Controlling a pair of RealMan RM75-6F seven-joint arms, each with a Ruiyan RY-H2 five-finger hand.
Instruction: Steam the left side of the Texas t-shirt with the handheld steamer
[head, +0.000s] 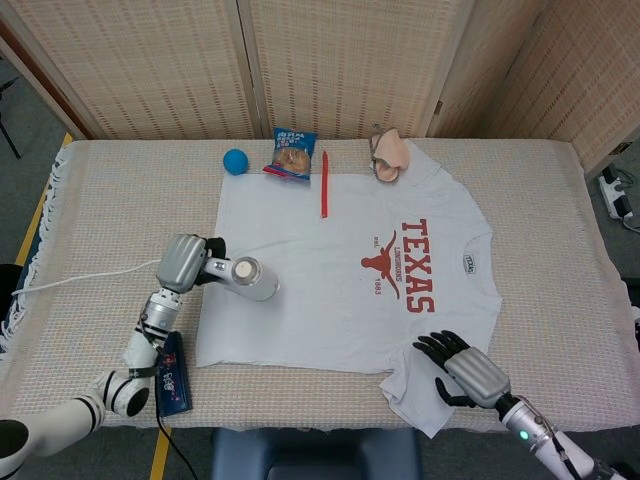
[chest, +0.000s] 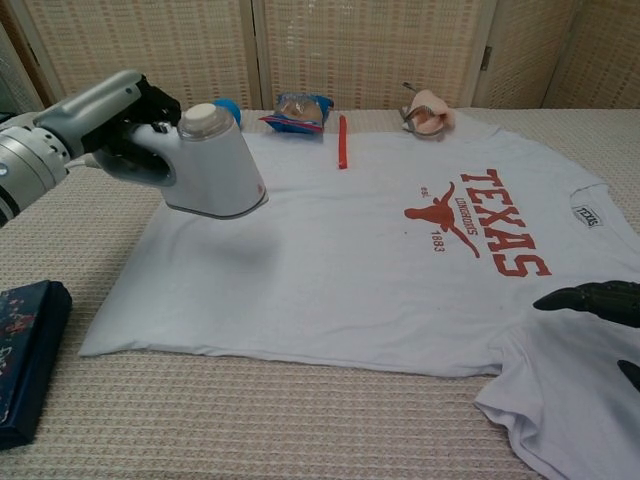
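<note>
The white Texas t-shirt (head: 340, 280) (chest: 340, 250) lies flat on the table, red longhorn print toward its right half. My left hand (head: 183, 262) (chest: 110, 120) grips the white handheld steamer (head: 245, 279) (chest: 208, 165) and holds it in the air above the shirt's left part, its cord (head: 80, 276) trailing off to the left. My right hand (head: 465, 372) (chest: 598, 300) hovers over the shirt's lower right sleeve with dark fingers spread and nothing in it.
Along the back edge sit a blue ball (head: 235, 161), a blue snack bag (head: 291, 152), a red pen (head: 324, 184) lying on the shirt, and a pink object (head: 390, 154). A dark blue case (head: 171, 372) (chest: 25, 355) lies at the front left.
</note>
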